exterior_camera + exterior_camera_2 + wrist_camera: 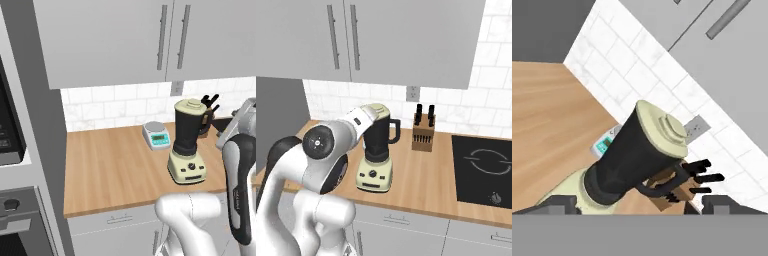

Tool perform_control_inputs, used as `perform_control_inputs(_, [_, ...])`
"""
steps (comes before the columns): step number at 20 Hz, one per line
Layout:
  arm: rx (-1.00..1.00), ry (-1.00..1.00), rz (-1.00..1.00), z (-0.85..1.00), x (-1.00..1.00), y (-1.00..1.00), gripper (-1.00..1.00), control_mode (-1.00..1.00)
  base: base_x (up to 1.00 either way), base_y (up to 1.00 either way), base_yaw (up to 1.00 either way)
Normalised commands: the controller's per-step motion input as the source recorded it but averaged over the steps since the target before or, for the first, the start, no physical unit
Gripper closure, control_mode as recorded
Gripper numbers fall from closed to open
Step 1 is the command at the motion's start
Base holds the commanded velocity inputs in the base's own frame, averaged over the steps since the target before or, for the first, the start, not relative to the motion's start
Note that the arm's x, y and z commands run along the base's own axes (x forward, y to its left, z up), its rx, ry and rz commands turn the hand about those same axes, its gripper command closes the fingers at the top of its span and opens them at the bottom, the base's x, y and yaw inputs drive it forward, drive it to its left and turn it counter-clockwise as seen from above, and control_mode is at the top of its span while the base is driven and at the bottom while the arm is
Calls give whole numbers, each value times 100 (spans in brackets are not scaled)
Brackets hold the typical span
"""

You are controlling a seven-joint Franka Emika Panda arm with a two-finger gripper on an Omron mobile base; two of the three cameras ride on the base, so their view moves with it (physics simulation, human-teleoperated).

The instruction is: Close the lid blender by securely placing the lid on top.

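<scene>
The blender (187,145) (376,150) stands upright on the wooden counter, cream-yellow base below and dark jar with a handle above. The pale cream lid (191,105) (376,107) (664,127) with its small raised knob sits on the jar's rim. In the hand view my gripper (639,204) is open, its dark fingertips (557,202) spread wide at the bottom edge with nothing held between them. The blender (632,160) lies ahead of the gripper, apart from the fingers. The white arm's hand is just beside the jar's upper part in the right base view.
A grey kitchen scale (156,134) (604,145) sits behind the blender near the tiled wall. A wooden knife block (422,131) (682,185) stands to its right, then a black cooktop (483,167). Wall cabinets (125,35) hang above.
</scene>
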Motion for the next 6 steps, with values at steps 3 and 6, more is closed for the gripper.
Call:
perform_control_inputs(3, [-2, -13, 38, 100, -91, 55, -100, -100, 0, 0, 0])
perform_control_inputs(6, [6, -40, 27, 98, -89, 31, -100, -100, 0, 0, 0])
